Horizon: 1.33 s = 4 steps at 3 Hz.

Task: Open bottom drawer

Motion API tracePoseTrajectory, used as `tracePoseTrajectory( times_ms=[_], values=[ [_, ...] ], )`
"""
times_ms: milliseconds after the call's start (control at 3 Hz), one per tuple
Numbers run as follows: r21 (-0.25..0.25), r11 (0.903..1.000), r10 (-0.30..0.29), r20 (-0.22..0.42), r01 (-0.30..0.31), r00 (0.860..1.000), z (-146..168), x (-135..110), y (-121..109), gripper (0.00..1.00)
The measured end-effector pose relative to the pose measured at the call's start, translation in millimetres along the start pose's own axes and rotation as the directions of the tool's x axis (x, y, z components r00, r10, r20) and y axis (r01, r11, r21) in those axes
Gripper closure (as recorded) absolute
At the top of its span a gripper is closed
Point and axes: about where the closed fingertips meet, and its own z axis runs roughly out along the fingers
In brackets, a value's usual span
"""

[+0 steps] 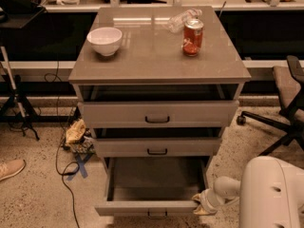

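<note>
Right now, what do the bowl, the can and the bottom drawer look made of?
Bowl: likely glazed ceramic, white with a soft sheen.
Can: thin metal, probably aluminium; printed red wall, silvery rim.
Bottom drawer: matte grey-taupe panel, laminate or painted board, can't tell which.
End effector sits at its front right corner.
</note>
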Motion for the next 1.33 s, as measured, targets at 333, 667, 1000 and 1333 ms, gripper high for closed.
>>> tracePoseTrajectory(
  times_ms=[333, 667, 1000, 1333],
  values=[
    [0.0, 1.0, 0.0, 0.0, 0.0, 1.0, 0.0, 0.0, 0.0, 0.5],
    [-0.003, 1.0, 0.0, 0.001, 0.0, 1.0, 1.4, -0.6, 1.4, 0.27],
    [-0.007, 1.0, 0.0, 0.004, 0.0, 1.0, 3.8, -1.7, 3.5, 0.0],
    [-0.007, 1.0, 0.0, 0.004, 0.0, 1.0, 3.9, -1.8, 3.7, 0.0]
  ],
)
